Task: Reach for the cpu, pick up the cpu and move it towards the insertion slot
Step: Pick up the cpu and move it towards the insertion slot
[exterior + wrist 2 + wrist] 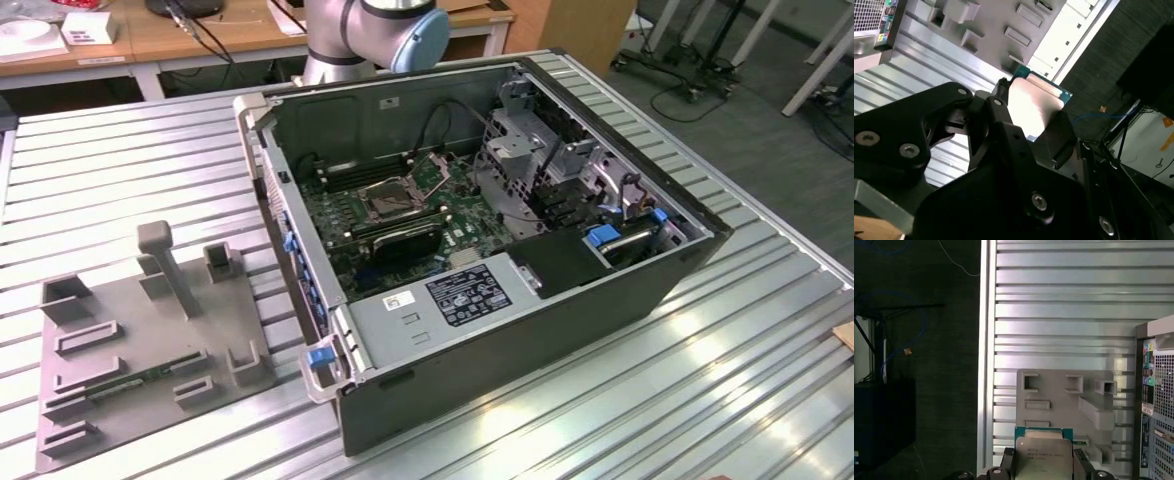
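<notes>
The cpu [1044, 456], a flat square chip with a pale metal top and a green rim, sits between the fingers of my gripper [1044, 469], which is shut on it. In the second wrist view the cpu [1035, 106] is held by its edges by the black fingers [1000, 116] of the gripper [1031, 125]. The chip hangs high above the grey holder tray [1064, 400] and the ribbed metal table. The insertion slot [391, 199], a shiny metal frame around a dark centre, lies on the motherboard inside the open computer case [534, 300].
The grey holder tray [147, 340] stands at the exterior view's left, with a green memory stick [127, 378] in it and upright posts. The case walls, drive cage [514, 140] and cables surround the motherboard. The table edge [985, 365] drops to dark floor.
</notes>
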`<state>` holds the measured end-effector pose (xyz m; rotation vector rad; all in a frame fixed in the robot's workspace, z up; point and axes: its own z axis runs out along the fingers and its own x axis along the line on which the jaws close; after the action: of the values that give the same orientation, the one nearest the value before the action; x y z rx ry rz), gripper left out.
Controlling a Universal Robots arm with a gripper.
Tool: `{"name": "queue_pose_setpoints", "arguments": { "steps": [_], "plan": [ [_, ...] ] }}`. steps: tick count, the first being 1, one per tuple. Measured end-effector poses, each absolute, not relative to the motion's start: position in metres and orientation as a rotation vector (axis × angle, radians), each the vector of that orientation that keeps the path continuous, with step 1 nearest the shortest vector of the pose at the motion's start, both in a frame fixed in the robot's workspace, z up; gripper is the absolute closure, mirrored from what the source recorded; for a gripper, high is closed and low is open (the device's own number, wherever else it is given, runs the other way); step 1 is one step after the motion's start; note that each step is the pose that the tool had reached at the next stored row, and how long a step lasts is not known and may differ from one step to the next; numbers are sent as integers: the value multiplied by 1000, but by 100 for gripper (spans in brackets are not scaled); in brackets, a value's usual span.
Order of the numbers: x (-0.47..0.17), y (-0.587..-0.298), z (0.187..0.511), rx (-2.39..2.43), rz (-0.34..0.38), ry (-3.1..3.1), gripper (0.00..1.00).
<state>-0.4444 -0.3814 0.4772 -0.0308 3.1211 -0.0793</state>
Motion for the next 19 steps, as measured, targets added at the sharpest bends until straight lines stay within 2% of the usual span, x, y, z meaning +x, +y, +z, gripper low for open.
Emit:
{"name": "queue_pose_setpoints", "arguments": {
  "steps": [9,15,19],
  "plan": [
    [-444,-393,469,-31,-79,3121,46],
    [-444,-398,469,-30,15,3121,46],
    [-444,-398,467,-30,17,3122,46]
  ]
}}
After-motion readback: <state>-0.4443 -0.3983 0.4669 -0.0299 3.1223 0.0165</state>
